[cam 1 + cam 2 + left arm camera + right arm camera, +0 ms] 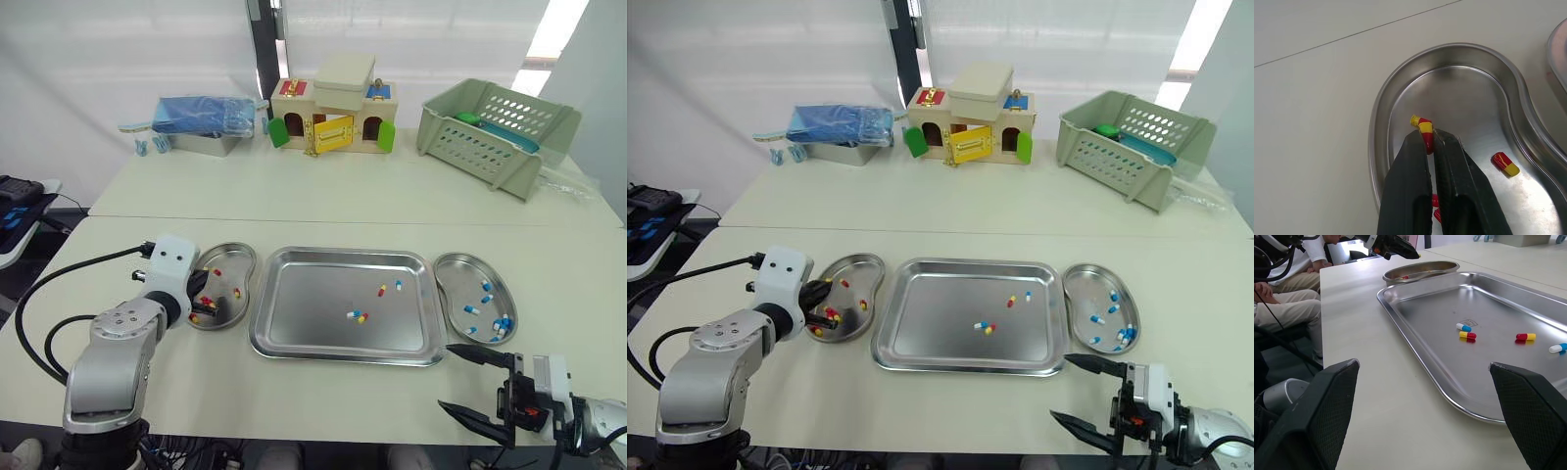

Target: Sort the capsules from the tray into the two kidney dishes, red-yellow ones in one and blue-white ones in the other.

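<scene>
My left gripper point(210, 303) hovers low over the left kidney dish point(233, 260), shut on a red-yellow capsule point(1424, 129) that sticks out past its fingertips. Other red-yellow capsules point(1506, 164) lie in that dish. The steel tray point(309, 323) in the middle holds two red-yellow capsules point(382, 290) point(362, 318) and two blue-white ones point(399, 285) point(352, 314). Several blue-white capsules point(487, 299) lie in the right kidney dish point(457, 268). My right gripper point(472, 384) stands open near the table's front right, just short of the tray's corner, with nothing between its fingers.
On the far table stand a wooden toy house point(336, 116), a green basket point(495, 133) and a blue pack on a metal box point(201, 125). A seated person point(1283, 289) shows beyond the table's left side in the right wrist view.
</scene>
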